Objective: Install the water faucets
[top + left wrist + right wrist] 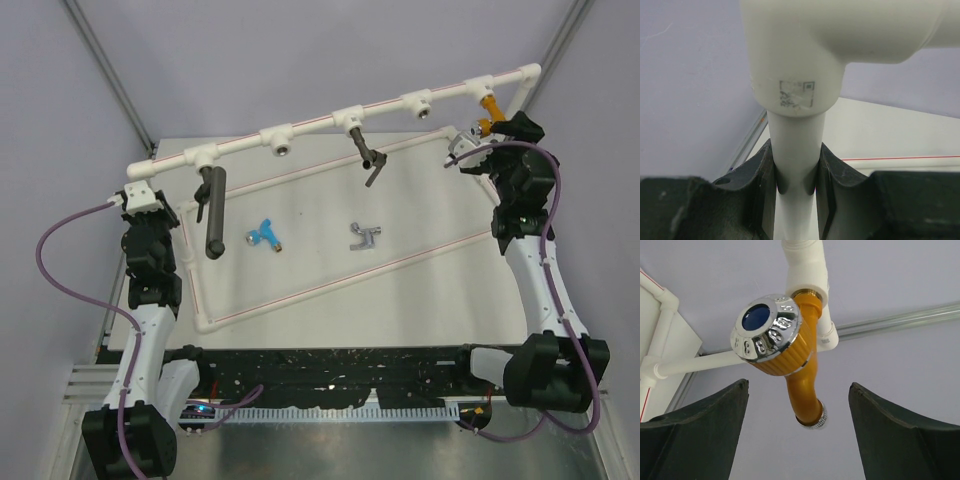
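Note:
The orange-gold faucet point(487, 110) hangs screwed into the far-right socket of the raised white pipe point(300, 128). From the right wrist its spout point(807, 390) and chrome knob with a blue cap point(767, 330) show. My right gripper point(799, 385) is open just below it, one finger on either side, touching nothing. The blue faucet point(266, 234) and the silver-grey faucet point(366, 236) lie loose on the table inside the pipe frame. At the frame's left corner my left gripper point(796, 175) is shut on an upright white pipe point(795, 145) under an elbow fitting point(795, 55).
A long dark grey cylinder point(212, 215) hangs from the left socket. A dark tap-like piece point(364, 152) hangs from the middle socket. Two sockets point(283, 150) point(424, 110) on the top rail hold nothing. Red-striped pipes point(330, 285) border the table area.

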Tool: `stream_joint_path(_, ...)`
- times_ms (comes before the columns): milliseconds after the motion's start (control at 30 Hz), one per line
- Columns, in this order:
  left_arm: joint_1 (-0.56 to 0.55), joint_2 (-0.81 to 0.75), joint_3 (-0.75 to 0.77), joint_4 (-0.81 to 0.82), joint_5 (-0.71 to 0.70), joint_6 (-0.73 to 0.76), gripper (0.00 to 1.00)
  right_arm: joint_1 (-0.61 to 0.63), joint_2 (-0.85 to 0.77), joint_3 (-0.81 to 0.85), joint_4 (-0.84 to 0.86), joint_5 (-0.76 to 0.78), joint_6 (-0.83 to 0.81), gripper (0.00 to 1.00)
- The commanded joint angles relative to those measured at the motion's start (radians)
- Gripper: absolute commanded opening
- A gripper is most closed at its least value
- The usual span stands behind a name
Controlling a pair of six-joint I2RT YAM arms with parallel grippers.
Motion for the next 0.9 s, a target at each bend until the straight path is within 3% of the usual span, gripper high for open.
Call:
stream_joint_path(0,-0.004,-0.023,0.013,0.071,-0.017,0.013,0.00,0.008,0.057,0.043,0.156,0.044,-0.033,0.77)
stream_joint_path(133,-0.004,-0.023,0.014,0.071,-0.015,0.013,0.00,0.011,0.094,0.057,0.221,0.035,0.049,0.70)
stream_joint_path(233,-0.004,-0.023,0.015,0.070,-0.017,0.013,0.00,0.011,0.106,0.098,0.157,0.022,0.175,0.61)
stream_joint_path(367,-0.004,-0.020,0.013,0.071,-0.015,0.013,0.00,0.011,0.108,0.135,0.134,-0.029,0.457,0.38)
stream_joint_path(500,-0.004,-0.018,0.015,0.071,-0.015,0.013,0.00,0.009,0.117,0.173,0.101,-0.011,0.819,0.32)
stream_joint_path(567,-0.004,-0.018,0.013,0.071,-0.018,0.013,0.00,0.003,0.117,0.168,0.129,0.004,1.074,0.27)
stream_joint_path(700,-0.004,-0.022,0.013,0.071,-0.021,0.013,0.00,-0.014,0.096,0.088,0.249,0.179,1.807,0.05)
stream_joint_path(800,-0.004,-0.020,0.013,0.073,-0.015,0.013,0.00,-0.058,0.106,0.020,0.320,0.219,2.230,0.05)
stream_joint_path(833,-0.004,-0.021,0.012,0.073,-0.014,0.013,0.00,-0.074,0.119,0.006,0.337,0.222,2.438,0.06)
stream_joint_path(867,-0.004,-0.022,0.010,0.074,-0.013,0.012,0.00,-0.080,0.131,-0.024,0.377,0.227,2.532,0.08)
